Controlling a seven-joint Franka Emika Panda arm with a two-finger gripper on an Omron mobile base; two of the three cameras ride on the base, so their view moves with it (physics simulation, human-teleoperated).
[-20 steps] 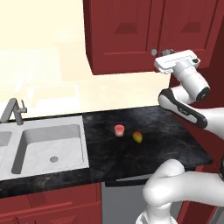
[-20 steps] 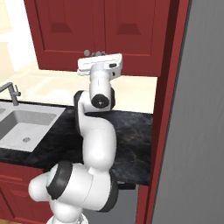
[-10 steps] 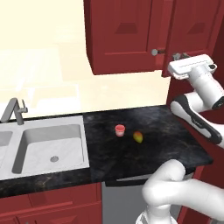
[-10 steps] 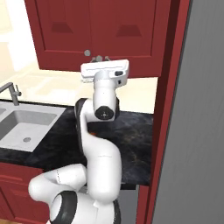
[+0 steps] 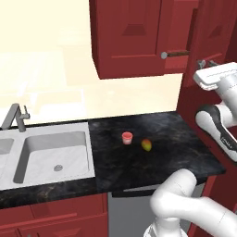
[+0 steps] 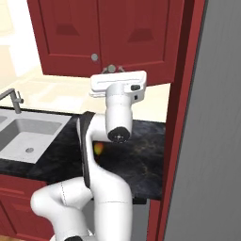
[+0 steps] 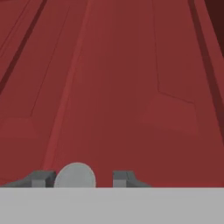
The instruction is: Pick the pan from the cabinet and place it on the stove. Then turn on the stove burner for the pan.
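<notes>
Only the pan's brown handle shows in the opened cabinet, and what else lies behind the doors of the cabinet (image 5: pixel 139 37) cannot be made out. In the left base view the right-hand door is seen swung a little way out from the cabinet front, its round silver knob (image 5: pixel 164 55) at the gripper. The gripper (image 7: pixel 83 178) is raised just below the cabinet's lower edge, at the right side of the counter. In the hand view the two finger tips are parted, with a silver knob (image 7: pixel 75 176) seen between them, close to the left one; whether the knob is actually touched cannot be told, since the tips are cut off at the bottom. In the right base view the finger tips poke up from behind the white hand (image 6: pixel 117 84). On the black counter (image 5: pixel 180 139) a small red cup (image 5: pixel 127 137) and a yellow-red fruit (image 5: pixel 146 145) are set just beside each other, with a steel sink (image 5: pixel 51 155) and faucet (image 5: pixel 14 118) at the left. At the right a tall dark red panel (image 6: pixel 181 117) is seen.
</notes>
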